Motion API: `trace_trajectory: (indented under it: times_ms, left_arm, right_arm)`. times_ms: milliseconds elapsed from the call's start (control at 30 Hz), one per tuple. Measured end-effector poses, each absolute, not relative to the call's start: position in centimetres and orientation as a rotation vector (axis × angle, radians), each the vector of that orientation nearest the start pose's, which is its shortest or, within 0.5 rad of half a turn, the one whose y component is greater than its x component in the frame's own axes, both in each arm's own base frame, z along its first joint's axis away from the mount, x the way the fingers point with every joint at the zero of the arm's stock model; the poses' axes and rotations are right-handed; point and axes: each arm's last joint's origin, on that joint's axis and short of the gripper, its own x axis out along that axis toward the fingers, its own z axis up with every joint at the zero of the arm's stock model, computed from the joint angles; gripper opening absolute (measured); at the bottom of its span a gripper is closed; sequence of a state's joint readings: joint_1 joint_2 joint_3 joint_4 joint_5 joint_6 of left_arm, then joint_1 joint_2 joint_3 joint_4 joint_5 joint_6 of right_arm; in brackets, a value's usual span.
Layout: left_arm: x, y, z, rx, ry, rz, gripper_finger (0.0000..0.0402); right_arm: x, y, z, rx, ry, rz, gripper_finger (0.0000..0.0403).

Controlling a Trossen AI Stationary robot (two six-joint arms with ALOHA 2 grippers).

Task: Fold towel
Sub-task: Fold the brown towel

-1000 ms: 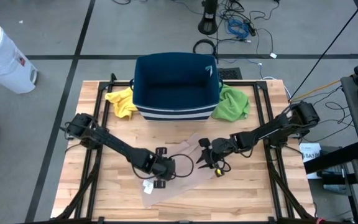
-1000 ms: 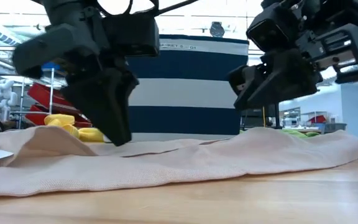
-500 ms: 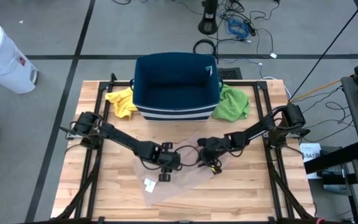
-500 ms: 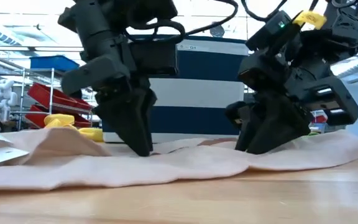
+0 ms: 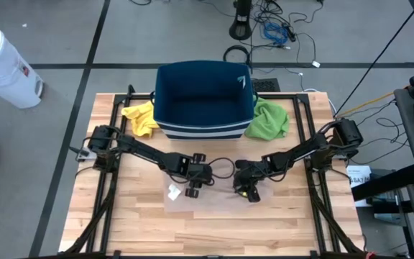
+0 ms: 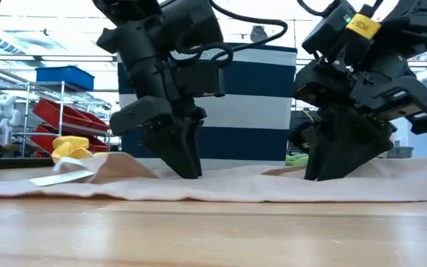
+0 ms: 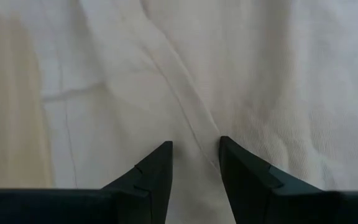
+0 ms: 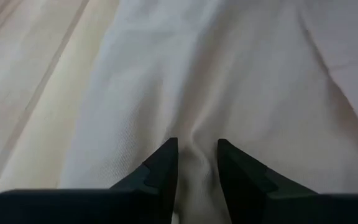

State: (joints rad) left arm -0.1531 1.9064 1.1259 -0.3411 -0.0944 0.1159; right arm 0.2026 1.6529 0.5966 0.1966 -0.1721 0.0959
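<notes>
A pale beige towel [image 5: 218, 196] lies spread low on the wooden table, in front of the bin. Its white tag [image 5: 172, 192] is at its left end, which shows in the low view as a raised fold [image 6: 117, 167]. My left gripper [image 5: 195, 181] stands on the towel's left-middle part and my right gripper [image 5: 244, 188] on its right part. Both point down and are part open at the cloth. In the low view the left gripper [image 6: 187, 172] and right gripper [image 6: 321, 174] both reach the towel's upper surface [image 6: 236, 191]. My left gripper [image 7: 196, 155] is part open over a raised ridge of the towel [image 7: 194, 127], coming from above and pointing down. The cloth around it lies on the table; how many layers, I cannot tell. My right gripper [image 8: 197, 152] is part open over a small ridge of towel [image 8: 196, 134], slanting down from above. The rest of the towel lies flat on the table.
A navy bin with white stripes [image 5: 203, 101] stands at the table's far side. A yellow cloth [image 5: 141, 117] lies left of it and a green cloth [image 5: 268, 119] right of it. Bare wood [image 5: 207, 230] lies toward the near edge.
Both grippers came down onto the towel. The left one moved toward the far edge and the right. The towel, which ran slanting toward the near left corner, had its tagged end drawn toward the far edge. It now lies flatter and more level across the table.
</notes>
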Motion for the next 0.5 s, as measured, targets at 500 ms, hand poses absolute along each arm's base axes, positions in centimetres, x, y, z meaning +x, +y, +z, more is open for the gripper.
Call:
trace_trajectory:
  times_ms: [500]
  left_arm:
    - [36.3,-5.5,16.9,0.352,1.04,-0.048,0.0138]
  right_arm:
    - [26.1,7.3,11.5,0.094,0.927,0.285,0.01]
